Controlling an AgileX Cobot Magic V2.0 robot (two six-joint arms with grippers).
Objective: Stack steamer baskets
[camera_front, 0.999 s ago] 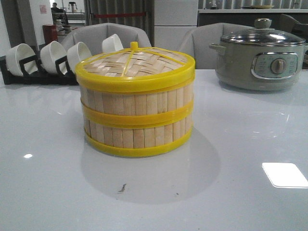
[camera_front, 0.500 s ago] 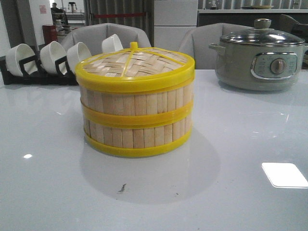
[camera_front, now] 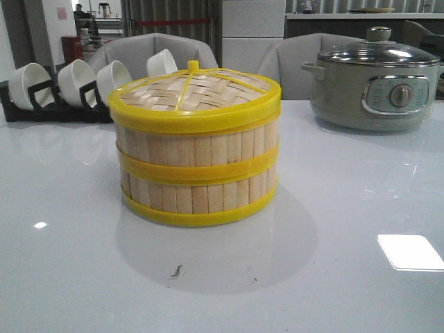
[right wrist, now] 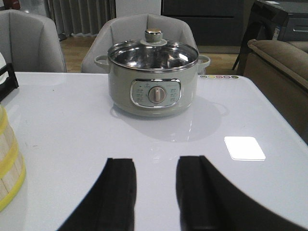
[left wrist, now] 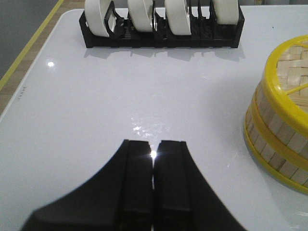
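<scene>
Steamer baskets (camera_front: 195, 177) already sat one on the other, woven lid (camera_front: 194, 90) on top, at table (camera_front: 347, 277) centre in the front view. Stack stood upright, axis vertical, round so no real facing; lid ridge ran roughly 6 to 12 o'clock. Yellow bands looked flush all round, though the far side was hidden, so seating there was probably fine but unconfirmed.

Left gripper (left wrist: 153, 159) was clenched, pads together on nothing, hovering over bare table with the stack at its 3 o'clock. Right gripper (right wrist: 155, 173) was parted and empty, facing the electric pot (right wrist: 153, 82) at 12 o'clock, stack edge at its 9 o'clock.

Judged the stacking done; remaining step was a retreat or check. To do it well: keep both arms clear of the stack, no sideways brush on the top basket, since the rings only nest loosely. If nudging alignment, press straight down on the rim, not the lid knob. Bowl rack (camera_front: 55, 97) sat at 10 o'clock, well apart.
</scene>
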